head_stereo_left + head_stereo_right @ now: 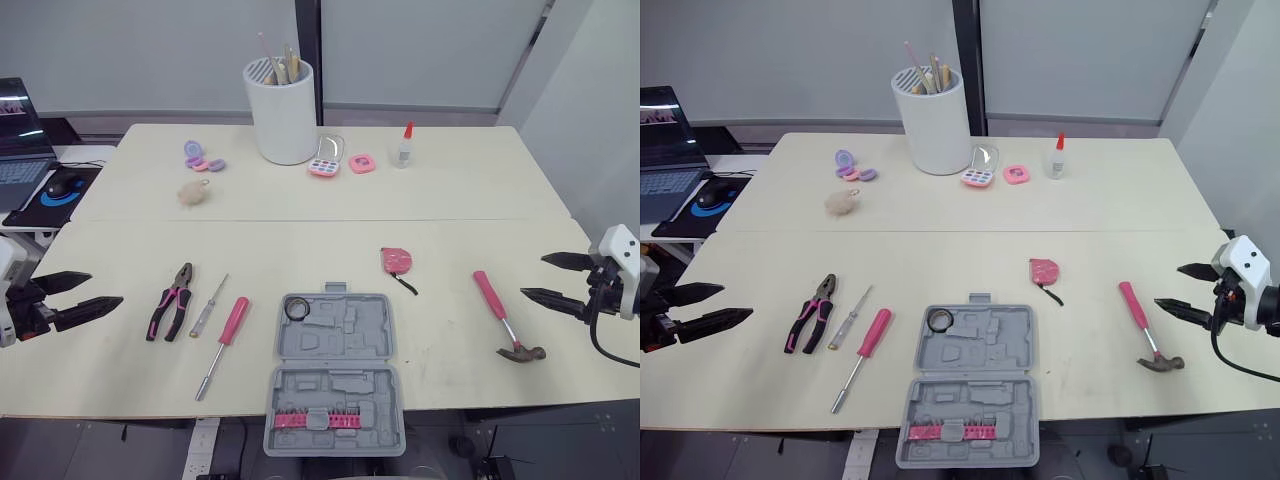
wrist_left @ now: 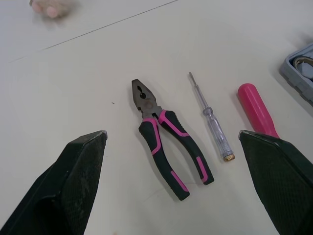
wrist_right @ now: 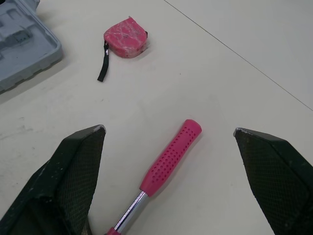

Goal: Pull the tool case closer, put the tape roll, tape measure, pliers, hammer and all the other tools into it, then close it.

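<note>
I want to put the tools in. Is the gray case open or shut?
Open. The case lies flat, both halves spread, molded slots facing up. A tape roll sits in one corner.

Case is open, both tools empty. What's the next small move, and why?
Probably lower the left tool onto the pliers. It is open, and the left wrist view shows the pliers lying between its fingers. The tool case sits open at the near edge with the tape roll already inside, so loading looks due.
</note>
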`<state>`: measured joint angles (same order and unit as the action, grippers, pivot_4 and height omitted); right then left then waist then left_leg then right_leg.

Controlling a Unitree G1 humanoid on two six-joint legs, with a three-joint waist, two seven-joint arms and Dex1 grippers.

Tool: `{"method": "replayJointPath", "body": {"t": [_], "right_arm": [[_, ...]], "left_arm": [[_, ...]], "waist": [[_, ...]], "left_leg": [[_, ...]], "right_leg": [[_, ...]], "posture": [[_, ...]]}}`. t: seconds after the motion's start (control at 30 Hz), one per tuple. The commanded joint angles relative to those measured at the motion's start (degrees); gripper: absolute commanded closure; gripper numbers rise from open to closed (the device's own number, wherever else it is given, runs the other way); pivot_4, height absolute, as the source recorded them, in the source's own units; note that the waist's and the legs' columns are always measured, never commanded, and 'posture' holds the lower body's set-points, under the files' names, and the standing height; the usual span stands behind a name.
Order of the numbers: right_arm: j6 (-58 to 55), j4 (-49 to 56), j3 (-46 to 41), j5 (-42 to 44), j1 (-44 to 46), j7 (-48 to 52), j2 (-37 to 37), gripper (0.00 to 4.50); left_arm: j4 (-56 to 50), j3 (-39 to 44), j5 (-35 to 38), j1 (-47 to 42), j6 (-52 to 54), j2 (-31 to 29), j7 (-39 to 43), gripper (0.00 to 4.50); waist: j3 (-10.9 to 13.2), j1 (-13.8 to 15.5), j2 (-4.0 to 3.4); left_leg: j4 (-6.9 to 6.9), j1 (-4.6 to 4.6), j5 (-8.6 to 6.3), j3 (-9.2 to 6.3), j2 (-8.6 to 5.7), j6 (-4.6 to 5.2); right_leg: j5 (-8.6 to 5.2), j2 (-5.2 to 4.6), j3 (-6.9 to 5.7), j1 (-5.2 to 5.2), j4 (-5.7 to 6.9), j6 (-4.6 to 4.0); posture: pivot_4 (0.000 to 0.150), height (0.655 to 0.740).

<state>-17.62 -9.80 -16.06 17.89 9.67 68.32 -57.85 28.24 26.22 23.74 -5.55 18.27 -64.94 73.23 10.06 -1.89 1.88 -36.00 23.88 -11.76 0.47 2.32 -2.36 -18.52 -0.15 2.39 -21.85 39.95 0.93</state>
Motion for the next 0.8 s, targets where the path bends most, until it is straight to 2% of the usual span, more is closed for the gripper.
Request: {"method": "replayJointPath", "body": {"t": [0.03, 0.3, 0.5, 0.6, 0.8], "right_arm": [[1.26, 0.20, -0.14, -0.46, 0.89, 0.01, -1.50, 0.03], [1.70, 0.02, 0.25, -1.09, 1.06, -0.99, -1.00, 0.03], [-0.28, 4.77, 1.92, -0.37, 1.05, -4.21, 1.63, 0.03], [-1.95, 7.90, 4.93, -0.54, 3.02, -7.41, 5.49, 0.03], [-2.22, 9.26, 11.24, -4.35, 6.28, -15.14, 13.45, 0.03]], "left_arm": [[-1.30, 0.22, -0.19, -0.56, -0.46, -0.49, 0.06, 0.00], [-4.38, 1.02, 0.67, -0.31, 0.75, 0.13, -0.72, 0.00], [-20.88, 0.39, 6.29, -1.36, 8.00, 3.97, -4.12, 0.00], [-33.25, -5.03, 9.84, -7.15, 12.92, 7.21, -7.77, 0.00], [-46.61, -16.06, 11.34, -15.79, 15.54, 15.18, -12.79, 0.00]], "waist": [[0.00, 0.00, 0.00], [0.00, 0.01, 0.00], [0.00, 0.06, 0.00], [-0.02, 0.16, 0.03], [-0.02, 0.10, 0.03]], "left_leg": [[0.00, 0.00, 0.00, 0.00, 0.00, 0.00], [-0.01, 0.00, 0.00, 0.00, 0.00, 0.00], [-0.03, 0.02, 0.00, -0.04, 0.00, 0.00], [-0.09, 0.01, 0.01, -0.13, -0.01, -0.01], [-0.12, 0.02, 0.01, -0.14, -0.11, -0.02]], "right_leg": [[0.00, 0.00, 0.00, 0.00, 0.00, 0.00], [0.00, 0.00, 0.01, 0.00, 0.01, 0.00], [0.00, 0.00, 0.00, 0.04, 0.02, 0.00], [0.01, 0.04, -0.04, 0.12, 0.03, 0.00], [0.02, 0.10, 0.05, 0.15, 0.04, 0.03]], "posture": [[0.150, 0.7400], [0.150, 0.7400], [0.150, 0.7400], [0.150, 0.7400], [0.150, 0.7400]]}}
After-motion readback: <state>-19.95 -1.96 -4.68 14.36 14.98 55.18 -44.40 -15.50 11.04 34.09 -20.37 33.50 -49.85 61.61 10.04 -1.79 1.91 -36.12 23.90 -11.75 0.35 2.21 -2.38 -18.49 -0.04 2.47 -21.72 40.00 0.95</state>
